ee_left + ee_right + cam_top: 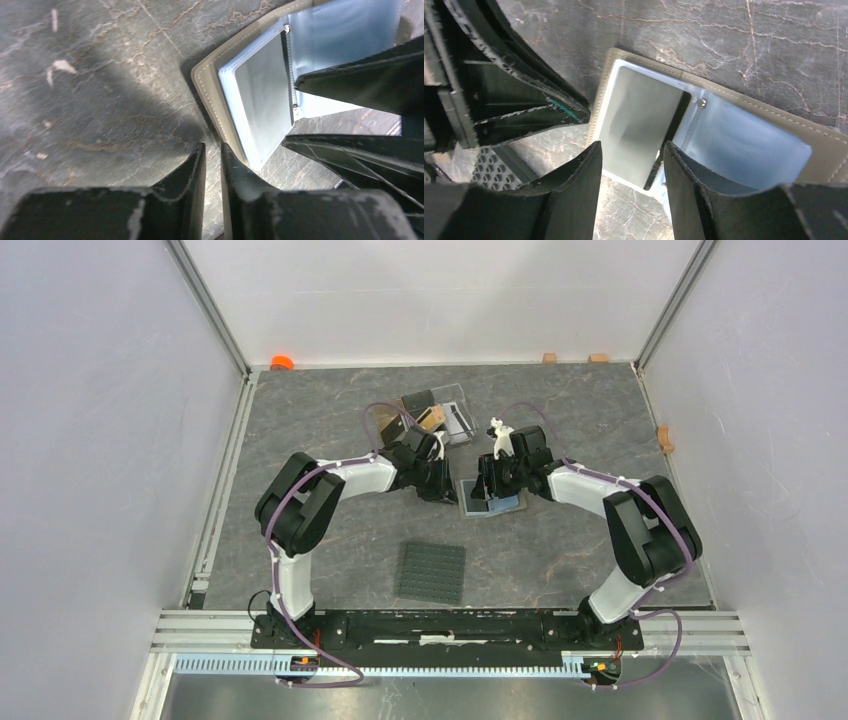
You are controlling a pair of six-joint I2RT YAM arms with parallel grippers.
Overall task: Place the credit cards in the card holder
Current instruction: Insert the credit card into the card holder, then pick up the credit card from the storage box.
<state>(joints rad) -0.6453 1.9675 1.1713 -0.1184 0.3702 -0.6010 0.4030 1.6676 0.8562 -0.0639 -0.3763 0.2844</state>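
Jaws of the left gripper [212, 150] almost together, with only a thin slit of table between scuffed black fingers. Nothing clamped; tips just beside one rounded corner of the card holder [207, 85].

Jaws of the right gripper [633, 145] apart, straddling the near edge of one pocket, gripping nothing visible.

Lying open and flat between the two grippers, mid-table: the card holder. Olive-taupe cover with pale stitching along the border, glossy clear bluish plastic pockets inside, and a small metal rivet at the fold.

At one pocket: a silver-grey card [639, 120], smooth, dull and rectangular, with a dark band down one long side. Fully inside the plastic or only laid on it: cannot tell.

Farther back on the table [560, 560], a dark grey stone-look surface with pale veins: a clear plastic stand [455, 400] holding a black card [418, 400] and a gold-orange card [432, 418]. Too small to judge their tilt.

Nearer the arm bases, well apart from the holder: a dark grey square mat [432, 572], studded in a regular grid.
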